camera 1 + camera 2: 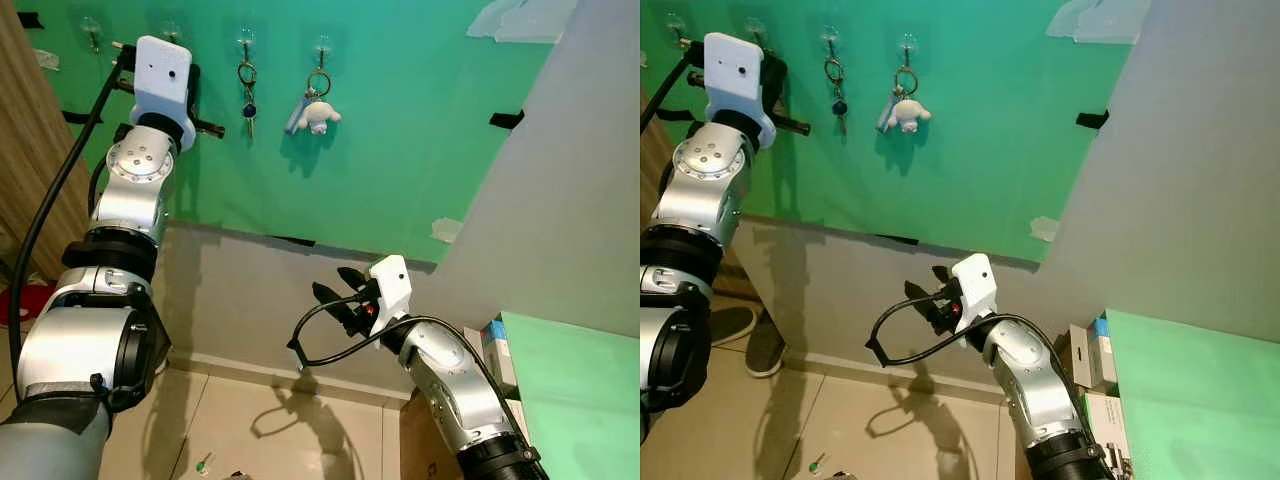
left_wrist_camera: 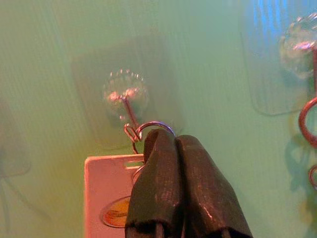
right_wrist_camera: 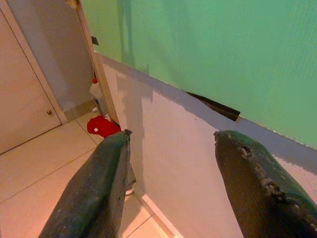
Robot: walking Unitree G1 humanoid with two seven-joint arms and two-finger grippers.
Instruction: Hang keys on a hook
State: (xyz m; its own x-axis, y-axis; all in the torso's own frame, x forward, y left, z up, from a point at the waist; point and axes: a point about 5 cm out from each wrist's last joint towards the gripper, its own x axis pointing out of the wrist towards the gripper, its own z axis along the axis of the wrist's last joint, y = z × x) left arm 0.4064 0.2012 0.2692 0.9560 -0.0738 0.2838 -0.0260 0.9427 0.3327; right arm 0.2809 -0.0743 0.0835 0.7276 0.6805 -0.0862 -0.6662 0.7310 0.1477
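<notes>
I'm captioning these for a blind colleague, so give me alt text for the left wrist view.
The left gripper, its two black fingers shut together, holds a metal key ring right at the wire of a clear suction hook on a green wall. A pale rectangular tag hangs below the ring, and a second clear hook sits off to one side.

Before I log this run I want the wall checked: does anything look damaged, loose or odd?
Mostly tidy. The green sheet has a torn, peeling patch at its lower edge and another at the top. A small green-tipped object lies on the floor tiles. The left gripper is shut on a key ring at the hook.
</notes>
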